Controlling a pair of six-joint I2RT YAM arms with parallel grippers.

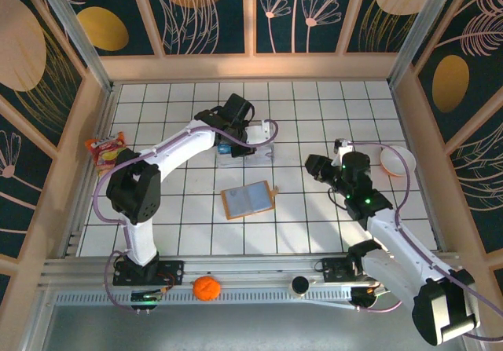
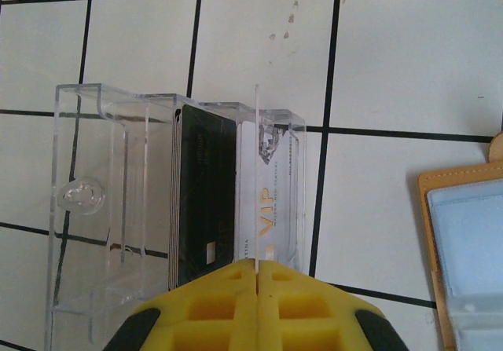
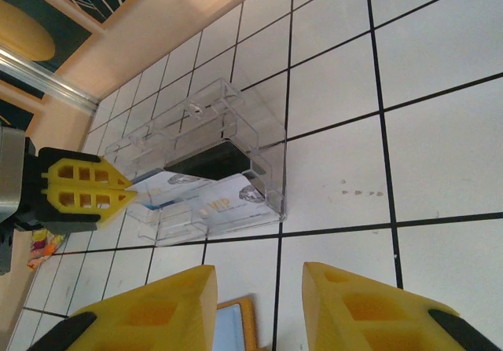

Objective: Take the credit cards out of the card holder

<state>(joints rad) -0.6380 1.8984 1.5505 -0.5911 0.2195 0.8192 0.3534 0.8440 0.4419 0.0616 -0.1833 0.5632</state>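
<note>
Card holder (image 1: 247, 199): open flat, pockets up, long axis left-right
Left gripper (image 2: 257, 268): pressed onto a thin card (image 2: 257, 170), edge-on over clear box (image 2: 118, 210)
Right gripper (image 3: 259, 304): spread, empty

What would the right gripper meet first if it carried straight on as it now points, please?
Probably the clear plastic box: the right gripper points across bare table toward its near corner, though depth is unclear.
</note>
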